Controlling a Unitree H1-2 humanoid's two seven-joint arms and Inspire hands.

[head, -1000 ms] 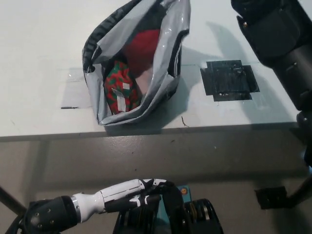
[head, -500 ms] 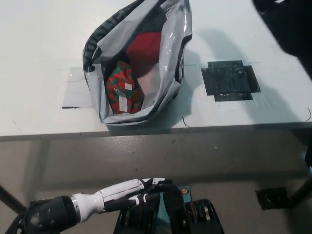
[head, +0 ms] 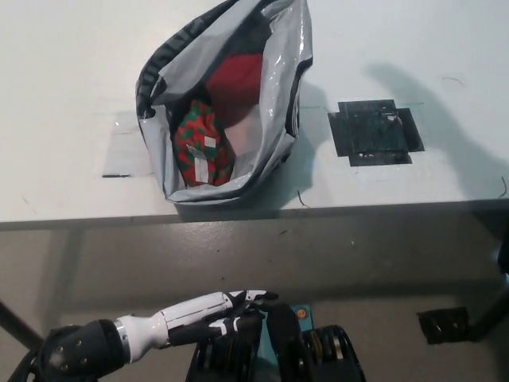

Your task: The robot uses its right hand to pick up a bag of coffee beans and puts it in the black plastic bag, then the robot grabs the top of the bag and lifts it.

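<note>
The bag of coffee beans [head: 199, 147], red and green with a white label, already lies inside the plastic bag [head: 278, 95] in the upper middle of the frame, low in its open mouth, with something red above it. The plastic bag shows a grey lining and a black rim, and sits near the front edge of the white table [head: 64, 72]. To its right, well apart, is a black taped patch [head: 374, 131].

The right hand is out of the frame; only a shadow falls across the table at upper right, so I cannot tell its state. The left hand [head: 235, 310] rests at the lower left below the table edge, fingers loosely apart, holding nothing.

What seems left is the lift. To do it well, gather both sides of the rim together at the top before closing, then raise straight up so the contents do not spill.
</note>
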